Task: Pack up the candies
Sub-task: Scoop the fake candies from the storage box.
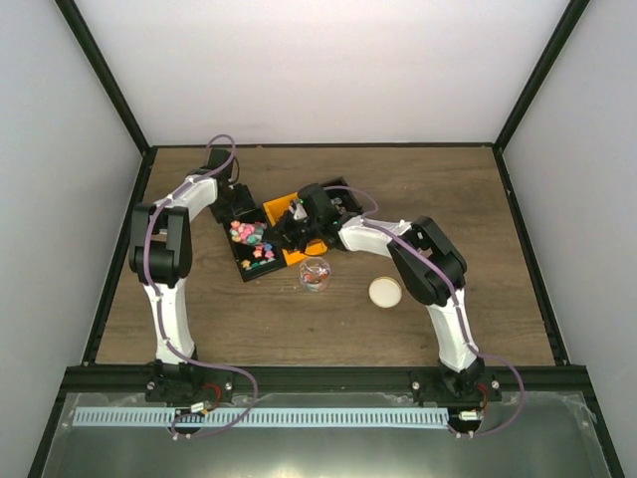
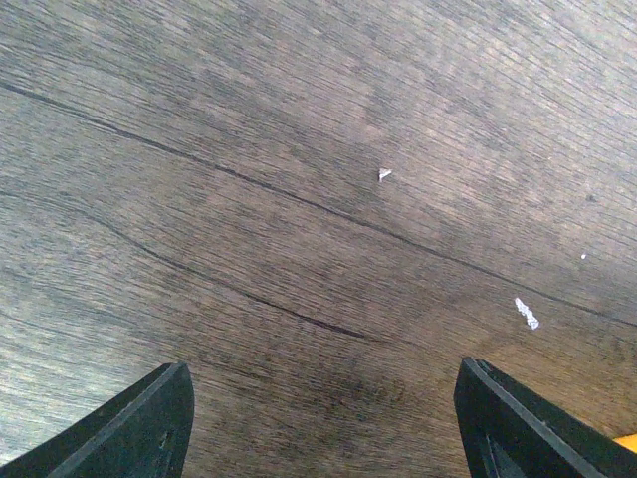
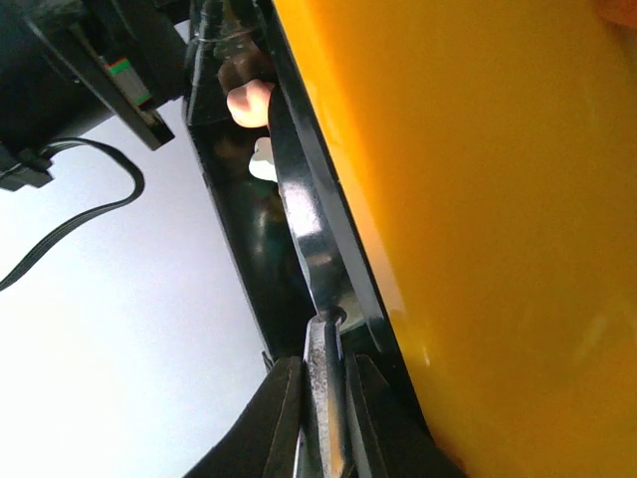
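I read the left fingers (image 2: 325, 370) as spread wide with nothing between them; only bare desk (image 2: 299, 199) shows beneath. The right fingers (image 3: 323, 366) are pinched tight on the thin handle of a tool over the black tray (image 3: 304, 239), with an orange tray (image 3: 478, 249) just beside that tray. In the top view, the candies (image 1: 252, 245) lie heaped in the black tray, left of the frame's centre. A clear jar (image 1: 316, 274) stands on the desk just lower right of that tray. A cream lid (image 1: 385, 291) lies to the jar's right, apart from it.
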Robot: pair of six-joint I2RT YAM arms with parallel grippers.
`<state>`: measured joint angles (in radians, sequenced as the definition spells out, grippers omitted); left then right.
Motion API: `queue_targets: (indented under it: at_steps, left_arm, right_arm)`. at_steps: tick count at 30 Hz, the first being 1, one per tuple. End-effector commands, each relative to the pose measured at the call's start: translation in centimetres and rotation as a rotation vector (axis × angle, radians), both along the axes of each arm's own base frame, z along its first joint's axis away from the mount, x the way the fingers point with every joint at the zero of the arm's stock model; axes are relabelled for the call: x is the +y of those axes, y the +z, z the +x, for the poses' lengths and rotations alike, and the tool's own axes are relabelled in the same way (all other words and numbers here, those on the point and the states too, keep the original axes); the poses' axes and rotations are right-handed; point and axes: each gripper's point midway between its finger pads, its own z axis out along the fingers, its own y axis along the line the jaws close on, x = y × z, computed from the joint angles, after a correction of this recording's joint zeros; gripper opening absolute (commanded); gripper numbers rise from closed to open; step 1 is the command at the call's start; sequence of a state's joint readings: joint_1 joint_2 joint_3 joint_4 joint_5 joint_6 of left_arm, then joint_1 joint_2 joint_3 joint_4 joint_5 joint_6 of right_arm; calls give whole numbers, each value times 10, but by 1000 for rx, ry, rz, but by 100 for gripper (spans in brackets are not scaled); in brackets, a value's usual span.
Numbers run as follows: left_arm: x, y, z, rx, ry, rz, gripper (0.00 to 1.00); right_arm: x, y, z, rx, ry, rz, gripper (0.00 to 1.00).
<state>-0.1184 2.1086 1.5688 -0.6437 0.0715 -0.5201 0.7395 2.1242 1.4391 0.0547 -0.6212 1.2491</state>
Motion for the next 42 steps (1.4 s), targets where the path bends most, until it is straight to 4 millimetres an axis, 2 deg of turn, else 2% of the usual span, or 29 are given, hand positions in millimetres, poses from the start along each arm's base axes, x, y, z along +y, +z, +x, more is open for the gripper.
queue_targets:
  at_steps: [1, 9, 22, 28, 35, 42]
  left_arm:
    - [-7, -15, -20, 91, -23, -10, 74]
    - [2, -6, -14, 72, -1, -12, 74]
    - [12, -2, -9, 62, 23, -25, 73]
    - [12, -4, -10, 64, 25, -32, 73]
    - [13, -3, -9, 62, 26, -29, 74]
    - [18, -1, -8, 57, 36, -32, 74]
  right_arm:
    - [1, 2, -10, -18, 40, 90, 1]
    - [-12, 16, -17, -28, 22, 155, 1]
    - [-43, 27, -33, -48, -14, 221, 1]
    - [-50, 44, -34, -77, -25, 293, 1]
    - [-57, 58, -32, -110, -36, 292, 1]
    - [-72, 76, -38, -159, -38, 292, 1]
